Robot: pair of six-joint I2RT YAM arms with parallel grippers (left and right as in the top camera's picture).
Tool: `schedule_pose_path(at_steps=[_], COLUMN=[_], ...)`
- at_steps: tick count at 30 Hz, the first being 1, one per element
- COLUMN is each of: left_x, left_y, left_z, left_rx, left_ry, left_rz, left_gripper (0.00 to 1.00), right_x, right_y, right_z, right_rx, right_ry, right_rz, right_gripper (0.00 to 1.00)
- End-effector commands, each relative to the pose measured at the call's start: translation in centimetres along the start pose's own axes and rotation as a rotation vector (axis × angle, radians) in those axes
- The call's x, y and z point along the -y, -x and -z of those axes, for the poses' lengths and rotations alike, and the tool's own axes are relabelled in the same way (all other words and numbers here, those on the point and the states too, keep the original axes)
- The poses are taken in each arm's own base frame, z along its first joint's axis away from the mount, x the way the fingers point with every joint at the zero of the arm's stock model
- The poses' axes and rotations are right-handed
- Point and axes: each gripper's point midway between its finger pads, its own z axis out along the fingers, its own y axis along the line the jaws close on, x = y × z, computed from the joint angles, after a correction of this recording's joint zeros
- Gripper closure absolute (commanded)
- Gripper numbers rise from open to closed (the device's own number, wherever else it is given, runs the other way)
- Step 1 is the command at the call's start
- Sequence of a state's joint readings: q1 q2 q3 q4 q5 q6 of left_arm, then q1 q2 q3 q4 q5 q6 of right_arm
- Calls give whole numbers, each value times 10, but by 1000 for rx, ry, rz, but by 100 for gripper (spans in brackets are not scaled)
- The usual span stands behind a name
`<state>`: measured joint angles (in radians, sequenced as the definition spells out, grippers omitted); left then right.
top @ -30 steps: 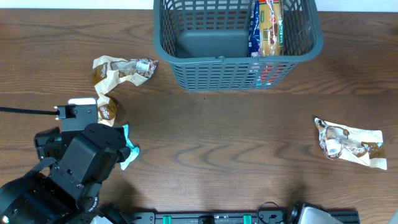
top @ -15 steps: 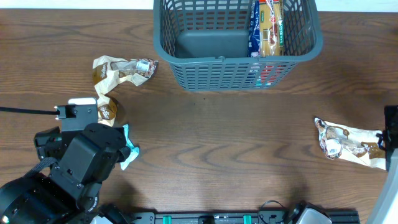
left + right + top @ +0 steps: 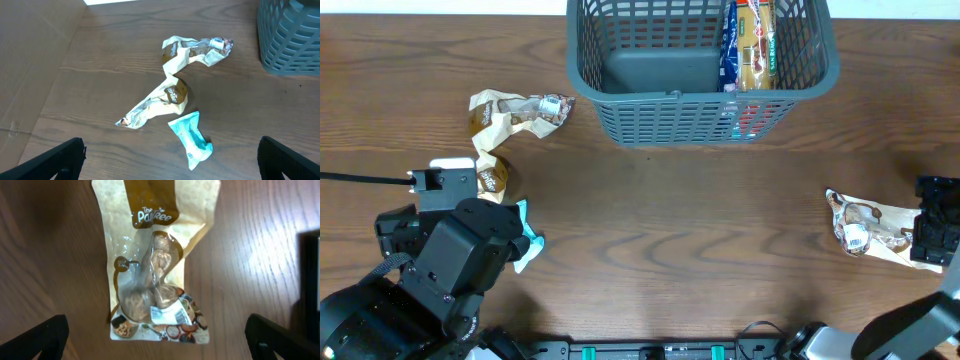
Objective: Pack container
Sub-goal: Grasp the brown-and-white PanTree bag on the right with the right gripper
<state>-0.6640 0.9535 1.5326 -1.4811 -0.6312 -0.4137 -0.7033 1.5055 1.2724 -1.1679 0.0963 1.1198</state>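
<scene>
Overhead, the container [image 3: 670, 120] stands upright at the table's [image 3: 670, 220] 12 o'clock edge, its far part cut off by the frame. Against its 3 o'clock wall a blue packet [image 3: 729, 50] and a tan packet [image 3: 756, 40] stand side by side.

At the container's 8 o'clock lies a crumpled cream wrapper [image 3: 520, 112]. A second wrapper [image 3: 490, 172] lies at that one's 7 o'clock; whether the two are joined I cannot tell. A teal packet [image 3: 527, 235] lies at the second wrapper's 5 o'clock, partly under the left arm [image 3: 440, 275]. The left gripper [image 3: 170, 159] has its fingers spread wide, holding nothing.

At the table's 4 o'clock a snack packet [image 3: 157, 280] lies flat. The right gripper [image 3: 160, 337] hangs over it, fingers wide on either side, gripping nothing.
</scene>
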Motion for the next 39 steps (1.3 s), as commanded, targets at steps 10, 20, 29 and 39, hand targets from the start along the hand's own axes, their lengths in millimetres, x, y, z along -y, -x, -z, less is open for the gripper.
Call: schedule_pose_path(at_steps=[10,20,29,39], left_x=[-2,-1,-1,-1], left_y=[2,2,2,2], left_z=[2,2,2,2], left_rx=[7,6,7,7], left_ry=[2,2,2,2], left_rz=[-6,-6,-6,-6], left_gripper=[1,1,1,1], right_x=[-10,-4,-2,-5], right_y=[2,0,-4,-2], right_z=[-41,-75,-103,-111], right_rx=[-45,-68,-104,-94], right_ry=[-61,-144,-200,-198], right_rz=[121,108,140,141], right_gripper=[1,1,1,1])
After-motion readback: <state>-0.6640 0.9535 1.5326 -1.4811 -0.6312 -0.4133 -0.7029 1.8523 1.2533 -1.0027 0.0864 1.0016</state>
